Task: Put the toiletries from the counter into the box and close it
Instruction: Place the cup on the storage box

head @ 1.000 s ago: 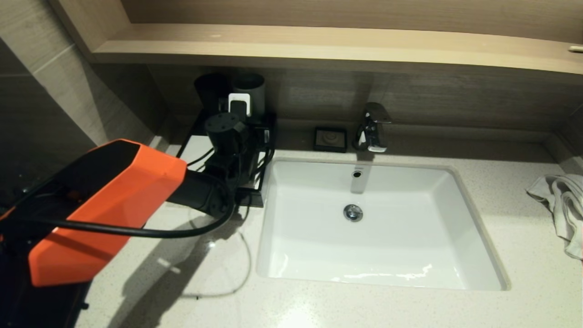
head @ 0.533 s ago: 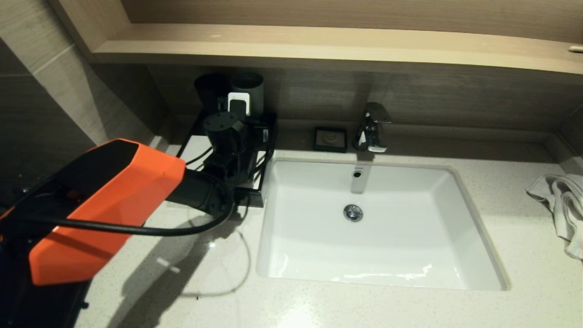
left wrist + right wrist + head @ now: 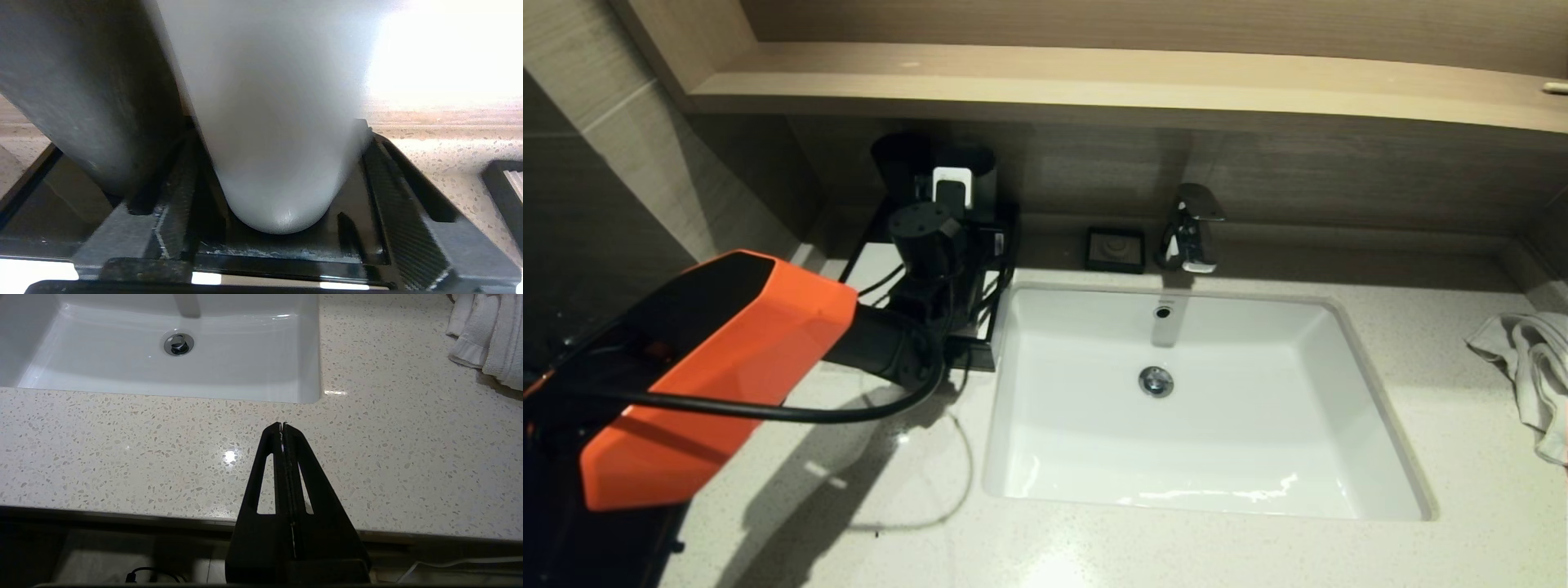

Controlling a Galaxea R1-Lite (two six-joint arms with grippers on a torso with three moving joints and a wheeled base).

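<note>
1. box (image 3: 977,353): low, black, rectangular, w/ white top panel; at back-left of counter (image 3: 1445,384), just beside left rim of sink (image 3: 1339,392); mostly hidden behind left arm, only front corner and a bit of the white top clear in head view.
2. on the box's far end: pale grey cup (image 3: 265,61) and dark cup (image 3: 81,81), side by side, upright.
3. left pincer (image 3: 280,126): out over the box, set around base of the pale cup; can't tell whether gripping or loose.
4. right pincer (image 3: 282,424): pressed together, holding nothing, parked over counter's front edge, well apart from box.
5. writing: none readable; small white tag w/ dark centre (image 3: 952,186) in front of the cups, too small to read.
6. elsewhere: chrome tap (image 3: 1192,229) behind sink, small black square dish (image 3: 1115,249) just beside it, white towel (image 3: 1531,367) bunched at counter's right end, wooden shelf (image 3: 1094,77) above.
</note>
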